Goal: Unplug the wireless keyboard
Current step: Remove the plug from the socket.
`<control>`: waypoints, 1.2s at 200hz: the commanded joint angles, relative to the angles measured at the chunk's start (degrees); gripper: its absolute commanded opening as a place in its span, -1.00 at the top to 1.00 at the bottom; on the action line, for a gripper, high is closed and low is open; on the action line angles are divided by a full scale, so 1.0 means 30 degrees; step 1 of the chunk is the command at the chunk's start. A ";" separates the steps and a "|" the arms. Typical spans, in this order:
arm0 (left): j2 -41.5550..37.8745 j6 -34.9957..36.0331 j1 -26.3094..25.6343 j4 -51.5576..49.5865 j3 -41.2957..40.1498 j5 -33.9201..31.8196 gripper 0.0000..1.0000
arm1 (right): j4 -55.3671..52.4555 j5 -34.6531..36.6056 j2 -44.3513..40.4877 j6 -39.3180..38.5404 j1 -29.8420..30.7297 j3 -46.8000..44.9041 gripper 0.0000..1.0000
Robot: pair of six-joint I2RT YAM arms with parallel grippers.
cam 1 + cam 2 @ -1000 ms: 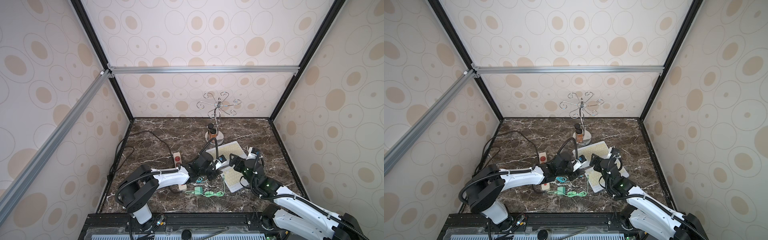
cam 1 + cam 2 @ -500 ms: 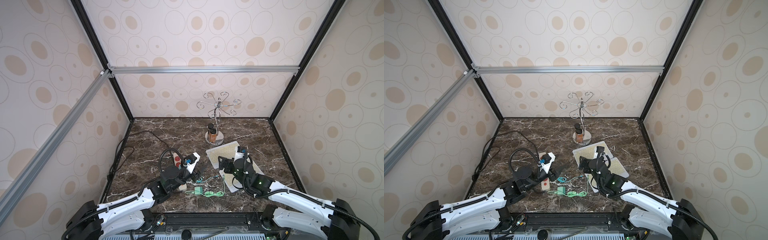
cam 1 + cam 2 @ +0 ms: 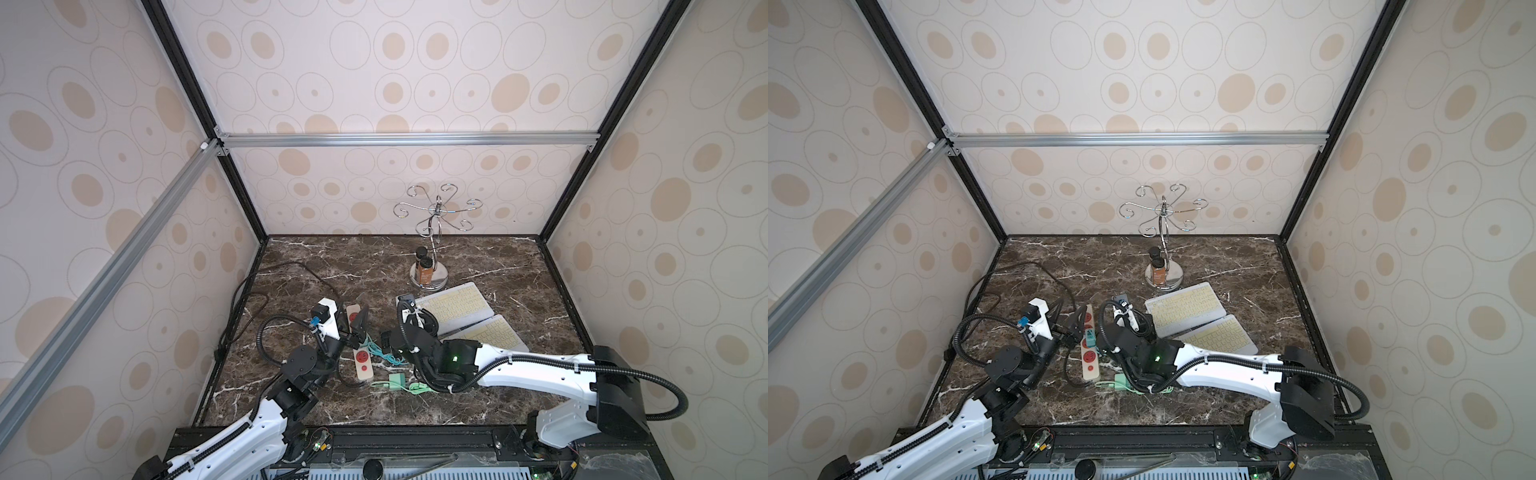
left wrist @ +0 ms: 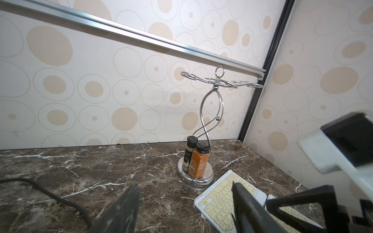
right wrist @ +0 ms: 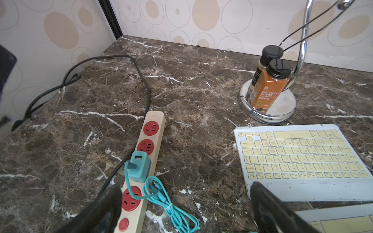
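Two white wireless keyboards with yellow keys lie side by side right of centre, one (image 3: 455,307) farther back and one (image 3: 490,336) nearer; the right wrist view shows the farther one (image 5: 300,155) whole. No cable shows at either keyboard. A beige power strip (image 3: 360,353) (image 5: 149,145) carries a teal charger (image 5: 139,166). Its coiled teal cable (image 5: 165,199) lies beside the strip with the connector end loose. My left gripper (image 3: 353,328) (image 4: 185,186) hovers open over the strip. My right gripper (image 3: 401,332) (image 5: 184,187) stands open between strip and keyboards, holding nothing.
A chrome stand (image 3: 428,274) with two spice bottles stands behind the keyboards. A green charger (image 3: 397,380) with its cable lies near the front, under the right arm. The strip's black cord (image 3: 249,299) loops along the left wall.
The left arm pulled back from the keyboard's corner to above the power strip, and its jaws opened. The right gripper drew back off the keyboards toward the strip.
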 commanded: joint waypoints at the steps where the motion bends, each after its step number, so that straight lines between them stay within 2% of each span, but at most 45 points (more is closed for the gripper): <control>1: 0.0093 -0.1722 0.0966 0.0922 -0.0243 0.1008 -0.42 | -0.0176 0.0635 -0.0125 0.0077 0.0144 -0.0964 -1.00; 19: 0.0313 -0.2423 0.1796 0.1337 -0.0554 0.1786 -0.42 | 0.2766 -0.0708 -0.0814 -0.1243 0.0173 -0.2426 -1.00; 59: 0.1652 -0.3803 0.3192 0.2500 -0.0935 0.2919 -0.43 | 0.4298 -0.3507 -0.1543 -0.2045 0.0163 -0.3282 -1.00; 76: 0.2502 -0.4437 0.3767 0.3110 -0.1055 0.3564 -0.42 | 0.5209 -0.3979 -0.1578 -0.2365 0.0169 -0.3759 -1.00; 145: 0.6769 -0.5803 0.5186 0.5332 -0.0536 0.6419 -0.46 | 0.4950 -0.4342 -0.0188 -0.2416 0.0247 -0.3014 -1.00; 174: 0.7969 -0.5957 0.5389 0.5821 -0.0295 0.6881 -0.44 | 0.5196 -0.3729 0.0476 -0.2090 0.0293 -0.2789 -1.00; 197: 0.8389 -0.5877 0.5576 0.5971 -0.0266 0.6870 -0.44 | 0.3996 -0.3543 0.1452 -0.1839 0.0290 -0.1721 -1.00; 223: 0.9093 -0.5889 0.5962 0.6186 -0.0266 0.6773 -0.46 | 0.4704 -0.3878 0.2069 -0.1884 0.0294 -0.1646 -1.00; 240: 0.9991 -0.6254 0.6455 0.6804 -0.0266 0.7176 -0.45 | 0.2925 -0.2285 0.2749 -0.0742 0.0381 -0.0603 -1.00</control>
